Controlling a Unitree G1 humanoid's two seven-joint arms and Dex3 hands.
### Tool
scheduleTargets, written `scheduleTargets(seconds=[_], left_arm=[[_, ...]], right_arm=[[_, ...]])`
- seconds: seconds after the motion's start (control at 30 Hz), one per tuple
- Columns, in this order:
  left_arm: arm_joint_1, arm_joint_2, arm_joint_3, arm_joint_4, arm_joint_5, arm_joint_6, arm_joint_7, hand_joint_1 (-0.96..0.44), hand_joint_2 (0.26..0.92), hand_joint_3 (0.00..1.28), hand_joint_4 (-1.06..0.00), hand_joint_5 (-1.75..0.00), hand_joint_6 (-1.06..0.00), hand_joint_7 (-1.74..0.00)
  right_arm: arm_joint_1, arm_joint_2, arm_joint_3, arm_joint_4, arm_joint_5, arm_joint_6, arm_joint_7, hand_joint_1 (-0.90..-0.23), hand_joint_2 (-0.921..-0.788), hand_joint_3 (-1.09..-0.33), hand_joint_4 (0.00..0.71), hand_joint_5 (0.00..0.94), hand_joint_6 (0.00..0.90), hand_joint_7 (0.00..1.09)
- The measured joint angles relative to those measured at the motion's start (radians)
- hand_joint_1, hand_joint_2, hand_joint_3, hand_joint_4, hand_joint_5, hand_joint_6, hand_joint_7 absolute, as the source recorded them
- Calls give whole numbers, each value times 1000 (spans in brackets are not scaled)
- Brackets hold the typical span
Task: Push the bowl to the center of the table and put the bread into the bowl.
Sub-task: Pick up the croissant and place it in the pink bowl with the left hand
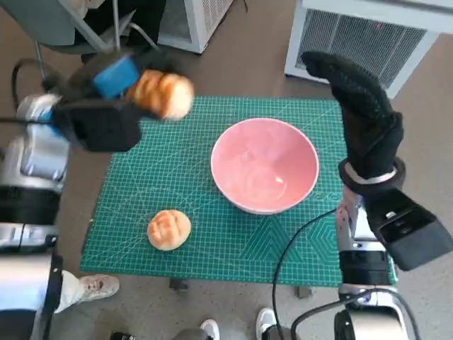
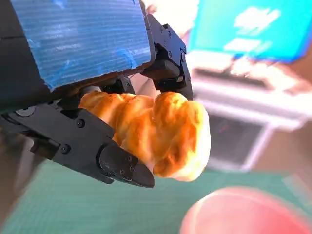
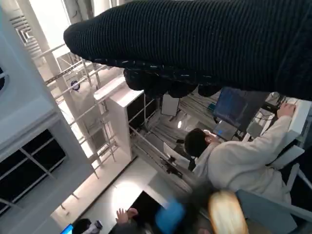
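Observation:
A pink bowl (image 1: 265, 164) stands near the middle of the green cutting mat (image 1: 177, 177). My left hand (image 1: 106, 92) is raised over the mat's far left corner and grips a golden bread roll (image 1: 163, 93), seen close up in the left wrist view as the roll (image 2: 161, 134) between black fingers (image 2: 122, 168), with the bowl rim (image 2: 243, 214) below. A second bread roll (image 1: 168, 229) lies on the mat at the near left. My right hand (image 1: 361, 113) is lifted beside the bowl's right side, fingers extended, holding nothing; its glove (image 3: 204, 44) spans the top of the right wrist view.
White ventilated cabinets (image 1: 368, 35) stand on the floor beyond the table. Shoes (image 1: 95, 285) show near the table's front edge. A seated person (image 3: 243, 161) appears in the right wrist view. A black cable (image 1: 297, 241) runs across the mat's near right.

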Motion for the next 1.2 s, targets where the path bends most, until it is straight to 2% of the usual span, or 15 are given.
scheduleTargets(seconds=[0.33, 0.6, 0.67, 0.8, 0.83, 0.87, 0.9, 0.93, 1.0, 1.03, 1.1, 1.13, 1.2], left_arm=[[-64, -135, -113, 50, 80, -3, 0, -2, 920, 83, -669, -1116, -607, -1256], [-67, -223, -181, 137, 134, -18, 14, -2, 920, 96, -647, -1135, -602, -1266], [-67, -241, -192, 162, 141, -19, 18, -2, 920, 111, -630, -1157, -585, -1279], [-67, -268, -213, 202, 149, -20, 18, -2, 921, 234, -496, -1293, -437, -1425], [-67, -274, -217, 208, 149, -19, 15, -47, 901, 215, -448, -956, -394, -1119], [-67, -278, -220, 211, 149, -19, 10, -64, 903, 191, -457, -785, -400, -967], [-67, -282, -224, 213, 149, -18, 4, -105, 908, 135, -397, -504, -380, -681], [-66, -285, -228, 214, 149, -17, -3, -132, 913, 96, -357, -325, -372, -489], [-66, -290, -238, 214, 149, -14, -23, -169, 912, 57, -260, -166, -330, -291], [-66, -291, -243, 214, 149, -11, -33, -196, 907, 38, -188, -106, -297, -197], [-65, -294, -253, 215, 149, 0, -61, -229, 898, 20, -109, -54, -258, -109], [-64, -295, -257, 215, 149, 8, -77, -244, 894, 13, -74, -35, -240, -74], [-61, -295, -263, 214, 149, 29, -110, -268, 885, 7, -38, -17, -212, -38]], right_arm=[[25, -3, 0, -41, 2, 15, -1, -603, -921, -837, 224, 74, -1, 655], [40, -6, -1, -77, -15, 29, -15, -598, -921, -835, 211, 83, -1, 654], [47, -7, -1, -87, -17, 34, -22, -599, -921, -835, 207, 85, -1, 654], [61, -11, -2, -105, -21, 44, -30, -601, -921, -839, 201, 91, -1, 655], [63, -12, -2, -109, -22, 46, -32, -600, -921, -840, 200, 93, -1, 655], [65, -13, -2, -113, -22, 49, -33, -600, -921, -841, 199, 94, -1, 655], [66, -14, -2, -116, -23, 52, -35, -600, -921, -842, 197, 96, -1, 655], [66, -14, -2, -120, -23, 53, -36, -600, -921, -844, 195, 98, -1, 654], [67, -14, -2, -127, -25, 57, -39, -599, -921, -845, 192, 101, -1, 653], [67, -15, -2, -130, -26, 59, -39, -599, -921, -848, 137, 207, -1, 653], [69, -15, -2, -135, -32, 63, -41, -599, -921, -850, 70, 344, -1, 654], [71, -14, -2, -138, -35, 65, -42, -599, -921, -851, 44, 396, -1, 654], [76, -14, -2, -144, -39, 69, -45, -597, -921, -851, 22, 440, -1, 655]])
